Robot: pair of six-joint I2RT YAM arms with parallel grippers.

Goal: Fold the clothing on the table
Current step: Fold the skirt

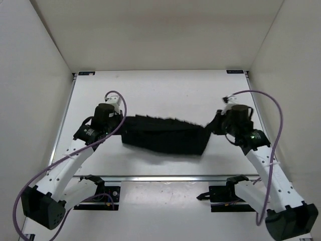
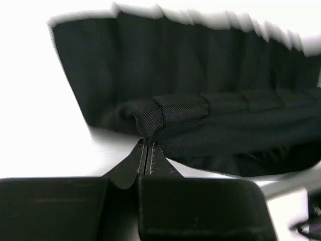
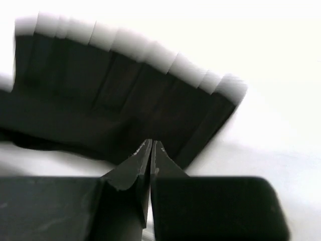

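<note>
Presently the clothing (image 1: 165, 136) hangs in the air over mid-table (image 1: 165, 90) — left gripper (image 1: 122, 128) pinched shut on its nine o'clock end, right gripper (image 1: 211, 128) closed, seemingly gripping three o'clock.

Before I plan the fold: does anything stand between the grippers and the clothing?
Nothing visible does. The left gripper and the right gripper each pinch one end of the clothing.

Top view: we look down from above the near edge onto the whole table (image 1: 165, 90). Both wrist views sit low and close, facing the clothing (image 1: 165, 136), which all three views share.
</note>
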